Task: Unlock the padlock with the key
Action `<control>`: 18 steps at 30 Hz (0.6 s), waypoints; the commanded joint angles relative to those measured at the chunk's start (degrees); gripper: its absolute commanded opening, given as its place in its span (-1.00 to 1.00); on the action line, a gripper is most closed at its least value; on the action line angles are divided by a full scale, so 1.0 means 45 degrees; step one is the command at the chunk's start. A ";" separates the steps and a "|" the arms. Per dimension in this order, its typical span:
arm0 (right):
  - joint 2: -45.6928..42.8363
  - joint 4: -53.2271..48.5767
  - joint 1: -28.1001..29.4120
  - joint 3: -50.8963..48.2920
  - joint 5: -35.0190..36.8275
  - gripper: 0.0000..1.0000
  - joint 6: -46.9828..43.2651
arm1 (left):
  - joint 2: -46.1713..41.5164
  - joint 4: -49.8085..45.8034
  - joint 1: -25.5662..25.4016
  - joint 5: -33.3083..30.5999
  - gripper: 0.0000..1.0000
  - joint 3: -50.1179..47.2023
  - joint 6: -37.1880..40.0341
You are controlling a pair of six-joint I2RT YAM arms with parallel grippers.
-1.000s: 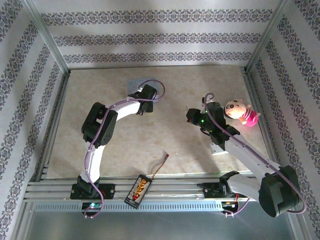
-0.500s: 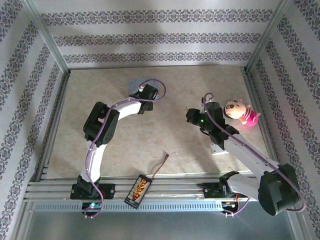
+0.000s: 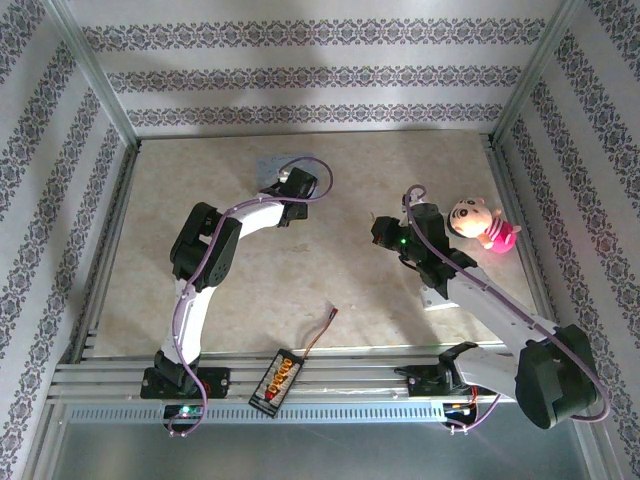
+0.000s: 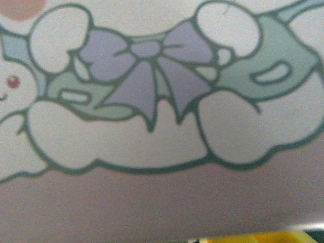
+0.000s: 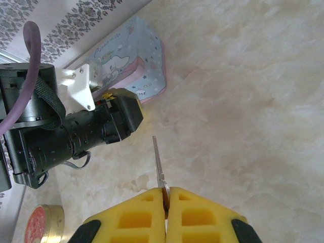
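One pale-blue rectangular cartoon-print tin, contents hidden. The left hand sits beside it, grip unreadable; farther from it the right hand pinches one thin silver key.

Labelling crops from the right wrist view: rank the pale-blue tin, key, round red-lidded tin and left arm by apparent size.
1. left arm
2. pale-blue tin
3. round red-lidded tin, cut off by the frame
4. key, thin, pinched in the right gripper, nearest the camera
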 commanded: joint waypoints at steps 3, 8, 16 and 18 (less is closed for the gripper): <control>0.0176 0.0386 -0.0098 -0.0017 -0.0237 -1.00 -0.0089 | 0.0225 0.0439 0.0174 0.0033 -0.31 0.0410 -0.0038; 0.0385 0.0493 -0.0079 -0.0017 -0.0383 -1.00 -0.0094 | 0.0039 0.0266 0.0166 0.0144 -0.54 0.0350 -0.0163; 0.0888 0.0562 0.0162 0.0003 -0.0591 -1.00 -0.0422 | -0.0590 -0.0583 0.0154 0.0837 -0.84 0.0029 -0.1300; 0.1042 0.0560 0.0298 -0.0046 -0.0588 -1.00 -0.0532 | -0.0786 -0.0904 0.0136 0.1187 -0.86 -0.0174 -0.1993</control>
